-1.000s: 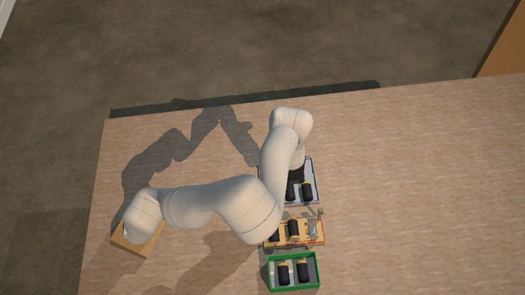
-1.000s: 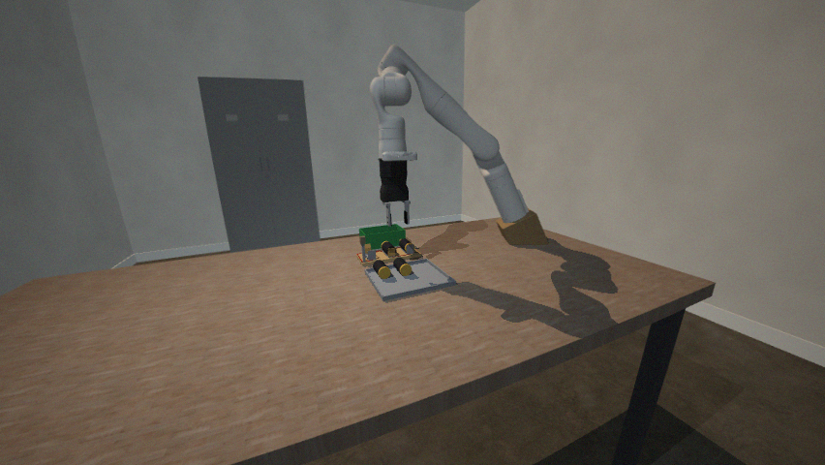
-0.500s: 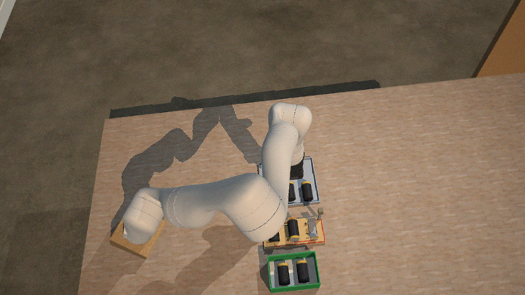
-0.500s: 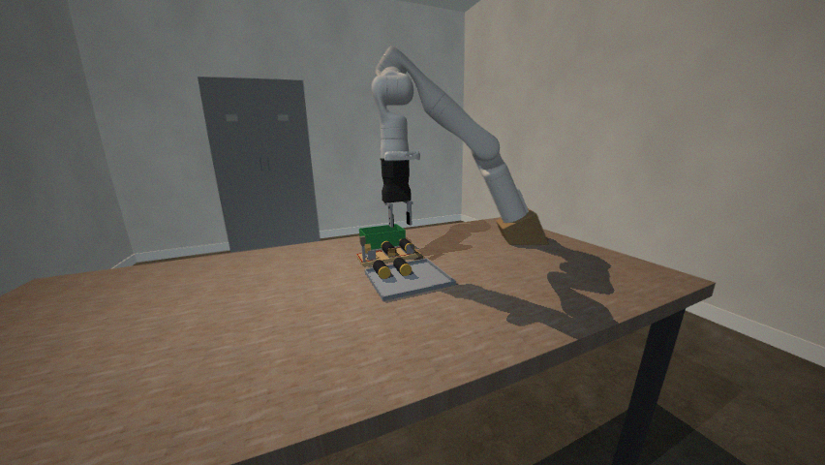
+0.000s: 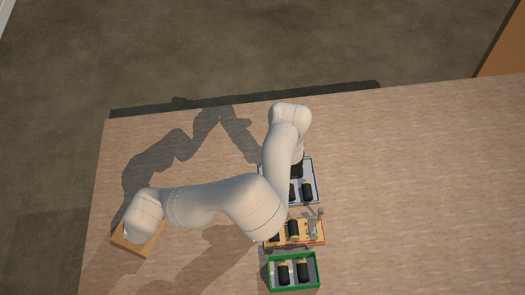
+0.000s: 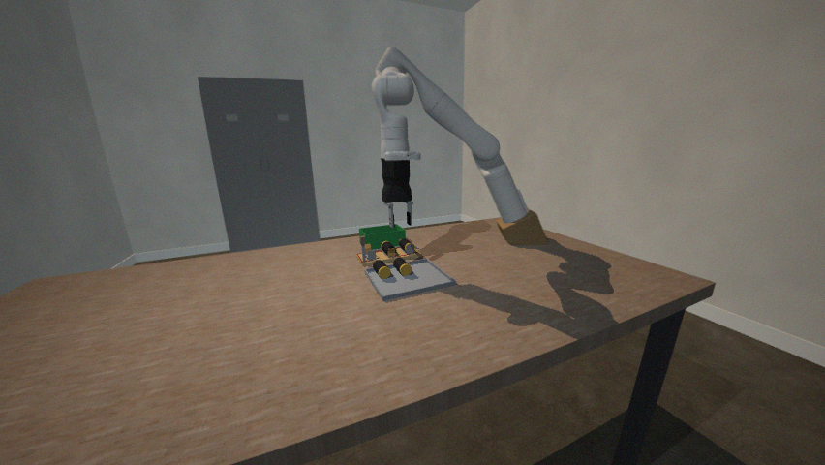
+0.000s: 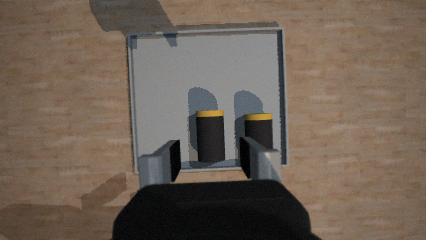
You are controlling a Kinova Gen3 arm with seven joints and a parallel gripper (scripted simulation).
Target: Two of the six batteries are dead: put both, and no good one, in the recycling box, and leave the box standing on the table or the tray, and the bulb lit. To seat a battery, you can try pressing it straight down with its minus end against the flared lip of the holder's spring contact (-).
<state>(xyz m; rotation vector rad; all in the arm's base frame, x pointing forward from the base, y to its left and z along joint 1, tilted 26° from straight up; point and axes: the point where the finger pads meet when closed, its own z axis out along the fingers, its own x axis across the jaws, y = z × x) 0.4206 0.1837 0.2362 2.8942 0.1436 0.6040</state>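
My gripper (image 6: 400, 224) (image 7: 210, 152) is open and empty, high above the grey tray (image 5: 310, 169) (image 6: 427, 280) (image 7: 165, 75). Two black batteries with yellow ends lie side by side there: the left one (image 5: 291, 191) (image 6: 403, 265) (image 7: 210, 140) shows between the fingers in the wrist view, well below them; the right one (image 5: 306, 192) (image 6: 381, 268) (image 7: 258, 131) is partly behind a finger. The wooden holder board (image 5: 304, 234) carries two batteries, one (image 5: 293, 228) in the middle and one (image 5: 274, 237) partly hidden by the arm. The green box (image 5: 295, 287) (image 6: 381, 235) stands upright with two batteries inside. I cannot tell whether the bulb is lit.
A small post (image 5: 320, 211) rises at the board's right back corner, near the tray. A grey metal part (image 5: 313, 227) sits on the board's right side. The board lies between tray and green box. The arm's wooden base (image 5: 144, 248) (image 6: 522, 230) is to the left in the top view.
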